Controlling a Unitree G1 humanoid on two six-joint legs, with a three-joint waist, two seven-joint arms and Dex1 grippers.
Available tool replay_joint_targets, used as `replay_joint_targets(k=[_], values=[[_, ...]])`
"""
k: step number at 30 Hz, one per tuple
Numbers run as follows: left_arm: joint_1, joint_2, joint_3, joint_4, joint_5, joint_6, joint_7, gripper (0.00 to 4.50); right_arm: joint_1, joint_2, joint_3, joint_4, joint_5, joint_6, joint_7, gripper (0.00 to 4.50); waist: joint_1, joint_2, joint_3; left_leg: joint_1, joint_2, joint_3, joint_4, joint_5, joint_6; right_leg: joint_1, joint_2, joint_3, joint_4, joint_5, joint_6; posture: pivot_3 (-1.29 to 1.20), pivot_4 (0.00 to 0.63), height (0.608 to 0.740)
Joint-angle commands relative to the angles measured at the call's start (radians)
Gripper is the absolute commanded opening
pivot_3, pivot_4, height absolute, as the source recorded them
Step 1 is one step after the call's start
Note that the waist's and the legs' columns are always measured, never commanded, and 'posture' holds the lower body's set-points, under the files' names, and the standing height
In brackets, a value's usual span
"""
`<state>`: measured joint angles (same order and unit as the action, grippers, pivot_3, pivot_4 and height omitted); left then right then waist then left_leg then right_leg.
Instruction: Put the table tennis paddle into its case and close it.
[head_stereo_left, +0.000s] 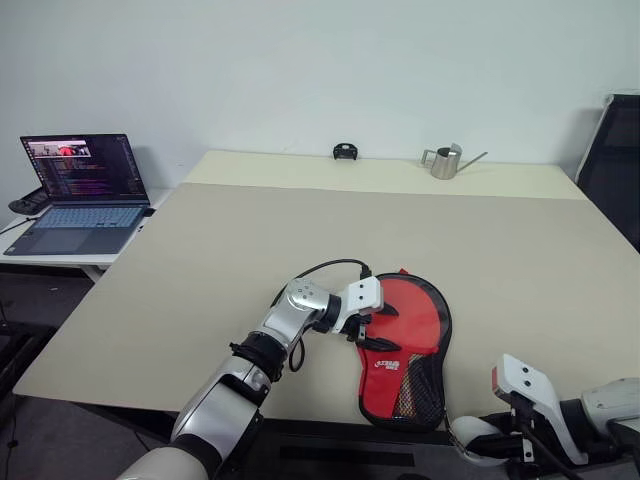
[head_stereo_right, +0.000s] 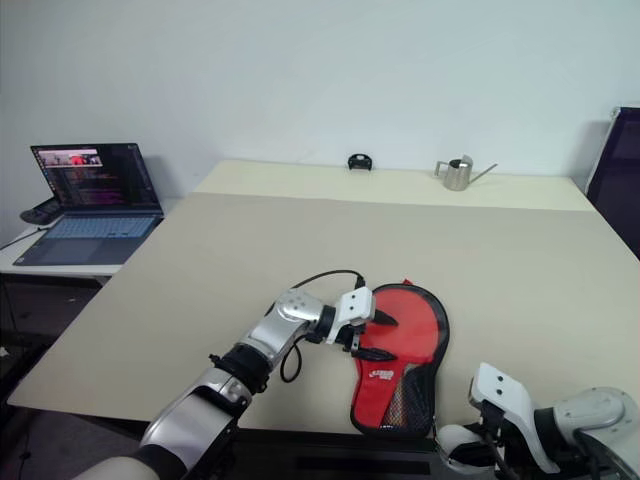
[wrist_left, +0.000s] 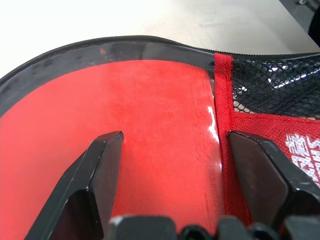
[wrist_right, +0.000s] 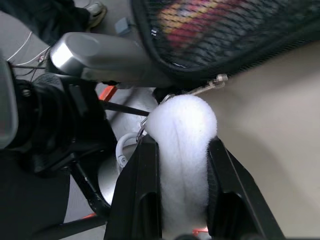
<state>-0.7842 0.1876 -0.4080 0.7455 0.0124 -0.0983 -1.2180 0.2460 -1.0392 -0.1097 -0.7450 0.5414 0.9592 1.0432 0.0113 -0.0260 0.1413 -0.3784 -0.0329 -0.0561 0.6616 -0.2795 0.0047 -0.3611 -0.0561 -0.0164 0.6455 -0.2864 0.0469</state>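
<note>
I see the case (head_stereo_left: 405, 345) at 6 o'clock on the table (head_stereo_left: 300, 230), the table tennis paddle (wrist_left: 150, 130) already inside. Left tool (head_stereo_left: 372, 322) spread open, pressing there. Right tool (wrist_right: 182, 150) pinches the white pom-pom zip pull (wrist_right: 182, 140) — a slip or case drag could stall closure.

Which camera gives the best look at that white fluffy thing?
The right wrist view: the white pom-pom sits large between the right tool's two fingers, clipped to the case's zip pull. The eye views show it as a small white lump below the table edge.
</note>
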Motion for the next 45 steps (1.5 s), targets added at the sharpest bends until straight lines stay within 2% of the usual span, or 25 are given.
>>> replay_joint_targets(k=[1, 5, 9, 20, 26, 32, 45], values=[[0.067, 0.024, -0.107, 0.097, 0.124, 0.030, -0.023, 3.66, -0.028, 0.015, 0.089, -0.041, 0.039, -0.021, 0.012, 0.64, 0.000, 0.000, -0.001, 0.000, 0.000, 0.000, 0.000, 0.000, 0.000, 0.000, 0.000, 0.000, 0.000, 0.000, 0.000, 0.00, 0.150, 0.740], [0.068, 0.022, -0.110, 0.092, 0.126, 0.031, -0.025, 3.66, -0.065, 0.046, 0.218, -0.016, 0.001, -0.047, 0.000, 0.64, 0.001, 0.003, -0.004, 0.000, 0.001, 0.000, 0.000, -0.001, -0.001, 0.000, 0.001, 0.000, -0.001, 0.000, 0.000, 0.00, 0.150, 0.740], [0.070, 0.027, -0.115, 0.086, 0.131, 0.029, -0.033, 3.66, -0.083, 0.066, 0.275, -0.049, 0.023, -0.039, -0.008, 0.64, 0.002, 0.003, -0.008, 0.000, 0.001, 0.000, 0.000, -0.001, -0.001, 0.000, 0.001, 0.000, -0.001, 0.000, -0.001, 0.00, 0.150, 0.740], [0.069, 0.028, -0.122, 0.084, 0.142, 0.026, -0.041, 3.66, -0.170, 0.112, 0.206, -0.225, 0.245, 0.144, -0.105, 0.64, 0.002, 0.004, -0.011, 0.001, 0.004, -0.001, -0.001, -0.004, -0.002, 0.000, 0.003, -0.002, 0.000, -0.002, -0.007, 0.00, 0.150, 0.740], [0.058, 0.014, -0.123, 0.100, 0.145, 0.019, -0.038, 3.66, -0.216, 0.127, 0.190, -0.226, 0.280, 0.211, -0.184, 0.64, 0.002, 0.004, -0.010, 0.001, 0.004, -0.002, -0.001, -0.005, -0.002, 0.001, 0.003, -0.003, -0.001, -0.003, -0.007, 0.00, 0.150, 0.740], [0.053, 0.006, -0.126, 0.106, 0.143, 0.014, -0.032, 3.66, -0.185, 0.085, 0.143, -0.254, 0.297, 0.216, -0.213, 2.56, 0.007, 0.004, -0.011, 0.001, 0.004, -0.002, -0.001, -0.005, -0.002, 0.001, 0.003, -0.003, -0.001, -0.004, -0.007, 0.00, 0.150, 0.740], [0.049, -0.010, -0.127, 0.122, 0.144, 0.003, -0.022, 3.66, -0.065, 0.017, -0.022, -0.302, 0.400, 0.157, -0.211, 2.56, 0.013, 0.003, -0.010, 0.003, 0.004, -0.002, 0.000, -0.006, -0.002, 0.005, 0.002, -0.004, -0.002, -0.004, -0.005, 0.00, 0.150, 0.740]])
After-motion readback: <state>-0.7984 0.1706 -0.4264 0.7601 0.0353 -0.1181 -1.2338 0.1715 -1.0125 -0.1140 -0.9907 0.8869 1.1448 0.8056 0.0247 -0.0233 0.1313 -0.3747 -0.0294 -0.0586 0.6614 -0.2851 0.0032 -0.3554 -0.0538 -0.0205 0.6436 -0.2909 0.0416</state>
